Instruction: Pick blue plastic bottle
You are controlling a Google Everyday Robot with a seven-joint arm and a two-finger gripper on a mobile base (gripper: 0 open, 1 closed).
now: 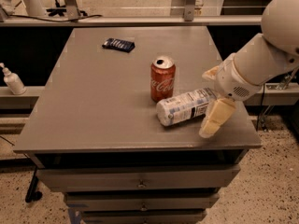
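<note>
Several drawer fronts [140,177] are showing closest to the camera, stacked under the front edge of the grey table [93,120]. Moving just past that edge on the right side, the gripper [206,104] is hanging low over the tabletop, coming in from the right on the end of the chunky white arm [266,55]. Its fingers are standing spread wide apart: the lower finger [216,118] is pointing down toward the front edge, and the other one is peeking out on the far side of the bottle. It isn't holding anything.

Right there, the blue plastic bottle [184,107] is lying on its side in the right-front part of the table, with its base pointing left and its cap end running off under the gripper, so the cap itself is hiding. As seen from here, the neck end is sitting between the two fingers, though I can't tell whether either one is touching it.

Just behind the bottle, the red cola can [163,80] is standing upright, very close to it. Further back, a small dark blue packet [118,45] is lying flat near the far left of the tabletop. Off the table on the left, a white pump bottle [12,80] is standing on a low ledge.
</note>
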